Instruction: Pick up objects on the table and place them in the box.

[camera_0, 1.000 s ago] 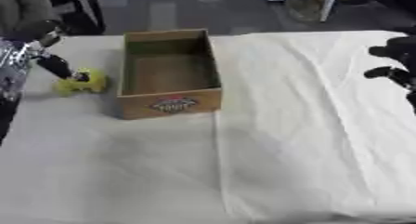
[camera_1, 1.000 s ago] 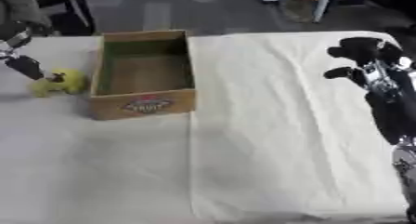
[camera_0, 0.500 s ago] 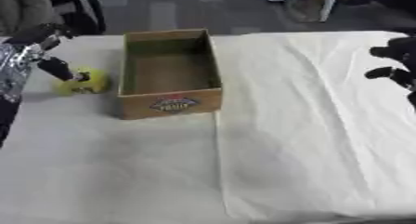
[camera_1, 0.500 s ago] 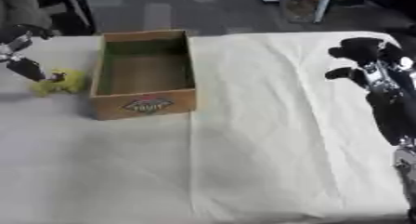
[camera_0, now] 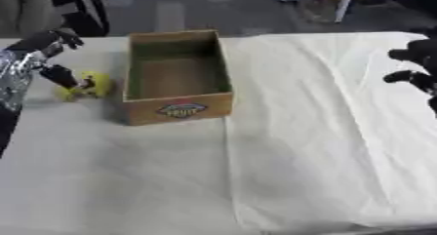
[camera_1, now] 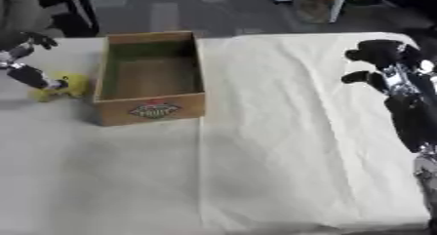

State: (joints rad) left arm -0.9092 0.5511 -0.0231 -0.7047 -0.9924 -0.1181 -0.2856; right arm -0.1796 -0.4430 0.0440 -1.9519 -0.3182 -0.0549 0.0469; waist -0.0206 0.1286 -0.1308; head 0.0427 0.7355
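A small yellow object (camera_0: 92, 84) lies on the white cloth just left of the open cardboard box (camera_0: 179, 110), which looks empty inside. My left hand (camera_0: 41, 53) comes in from the left edge and is open. Its thumb (camera_0: 61, 76) reaches down against the left side of the yellow object, and its fingers (camera_0: 61, 37) are spread above and behind it. My right hand (camera_1: 382, 53) hovers over the right edge of the table, far from the box, with relaxed fingers that hold nothing.
The white cloth (camera_0: 282, 146) covers the table and has a seam running down its middle. Dark chair legs and clutter stand on the floor beyond the far edge. Nothing else lies on the cloth.
My left hand has edged slightly closer to the yellow object. The box, the object and my right hand have stayed put.
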